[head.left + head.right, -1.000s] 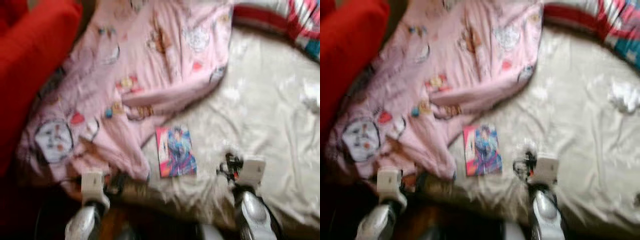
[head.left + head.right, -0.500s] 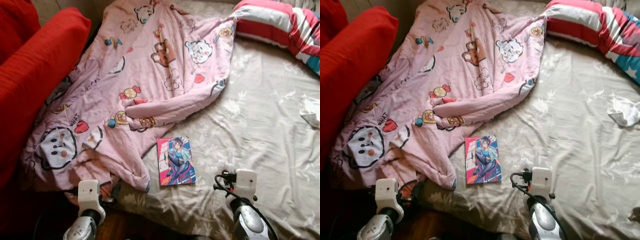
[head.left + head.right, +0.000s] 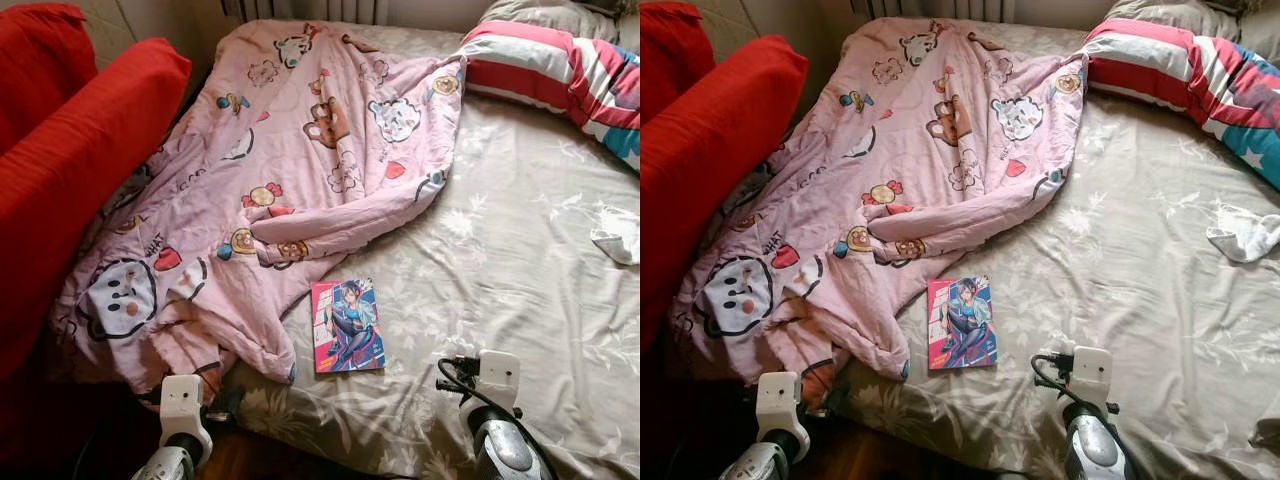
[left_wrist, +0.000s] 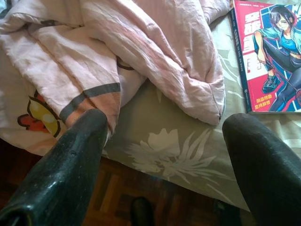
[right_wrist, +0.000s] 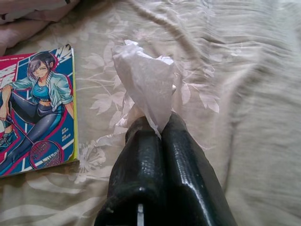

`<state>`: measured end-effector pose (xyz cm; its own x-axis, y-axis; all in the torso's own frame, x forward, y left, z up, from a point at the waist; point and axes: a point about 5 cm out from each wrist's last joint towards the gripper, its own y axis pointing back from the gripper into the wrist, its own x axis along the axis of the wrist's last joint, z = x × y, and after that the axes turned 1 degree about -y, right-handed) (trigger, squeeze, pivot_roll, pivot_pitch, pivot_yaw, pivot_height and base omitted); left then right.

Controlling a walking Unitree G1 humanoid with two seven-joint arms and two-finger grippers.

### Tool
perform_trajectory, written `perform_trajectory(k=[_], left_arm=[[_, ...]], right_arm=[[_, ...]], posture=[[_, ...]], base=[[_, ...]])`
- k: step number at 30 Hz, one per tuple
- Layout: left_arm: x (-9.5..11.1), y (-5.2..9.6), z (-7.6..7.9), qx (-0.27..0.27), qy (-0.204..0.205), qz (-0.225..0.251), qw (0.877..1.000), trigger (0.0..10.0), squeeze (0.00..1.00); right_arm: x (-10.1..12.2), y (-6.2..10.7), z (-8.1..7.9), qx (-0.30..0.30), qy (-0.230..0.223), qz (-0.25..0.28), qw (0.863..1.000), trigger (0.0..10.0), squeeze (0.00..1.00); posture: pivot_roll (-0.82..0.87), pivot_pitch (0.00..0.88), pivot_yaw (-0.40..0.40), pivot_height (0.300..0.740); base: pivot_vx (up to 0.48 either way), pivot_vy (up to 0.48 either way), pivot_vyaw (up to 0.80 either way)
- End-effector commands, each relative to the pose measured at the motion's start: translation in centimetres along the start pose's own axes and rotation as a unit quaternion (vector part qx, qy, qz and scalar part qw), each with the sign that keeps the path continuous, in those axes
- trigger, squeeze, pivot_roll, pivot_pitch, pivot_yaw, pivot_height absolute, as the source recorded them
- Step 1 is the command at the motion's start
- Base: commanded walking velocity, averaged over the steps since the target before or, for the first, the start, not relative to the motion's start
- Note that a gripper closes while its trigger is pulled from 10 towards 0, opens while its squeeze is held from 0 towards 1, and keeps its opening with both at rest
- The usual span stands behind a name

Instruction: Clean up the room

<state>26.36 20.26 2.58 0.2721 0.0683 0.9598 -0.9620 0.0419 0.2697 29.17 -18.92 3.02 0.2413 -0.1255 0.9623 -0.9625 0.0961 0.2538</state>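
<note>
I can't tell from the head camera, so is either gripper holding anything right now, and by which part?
The right gripper pinches a crumpled white tissue by its lower end. The left gripper is open, holding nothing.

Soft daylight — sharp, even — shadowed floor.

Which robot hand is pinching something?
The right hand, shut on a crumpled white tissue; the left hand hangs open, holding nothing.

Bed (image 3: 520, 260) with beige floral sheet, daylight across it. Red sofa cushions (image 3: 70, 150) along bed's left edge. Striped pillow (image 3: 560, 70) at head. Radiator (image 3: 300, 10) against far wall. Dark parquet floor (image 4: 117, 188) below mattress edge.
</note>
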Motion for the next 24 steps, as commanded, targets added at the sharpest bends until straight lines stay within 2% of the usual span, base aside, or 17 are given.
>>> perform_trajectory(k=[1,8,14,24], left_arm=[[-1.5,0.8,-0.4,0.008,0.008,-0.023,1.0,10.0,0.0],[-1.7,0.9,-0.3,0.007,0.009,-0.025,1.0,10.0,0.0],[-4.2,1.0,-1.2,0.028,0.015,-0.085,0.996,10.0,0.0],[-5.9,0.8,-1.0,0.035,0.022,-0.13,0.991,10.0,0.0]], right_arm=[[-1.5,0.6,0.3,-0.006,-0.007,-0.024,1.0,10.0,0.0],[-1.9,0.5,0.1,-0.004,-0.008,-0.028,1.0,10.0,0.0],[-4.3,1.0,0.9,-0.003,0.001,-0.087,0.996,10.0,0.0],[-6.3,1.8,2.0,0.001,0.028,-0.141,0.99,10.0,0.0]], posture=[[-0.04,0.341,0.016,0.74],[-0.04,0.347,0.017,0.74],[-0.04,0.33,0.017,0.74],[-0.04,0.287,0.016,0.74]], base=[[0.0,0.0,0.0],[0.0,0.0,0.0],[-0.081,0.0,0.0],[-0.024,0.0,0.0]])
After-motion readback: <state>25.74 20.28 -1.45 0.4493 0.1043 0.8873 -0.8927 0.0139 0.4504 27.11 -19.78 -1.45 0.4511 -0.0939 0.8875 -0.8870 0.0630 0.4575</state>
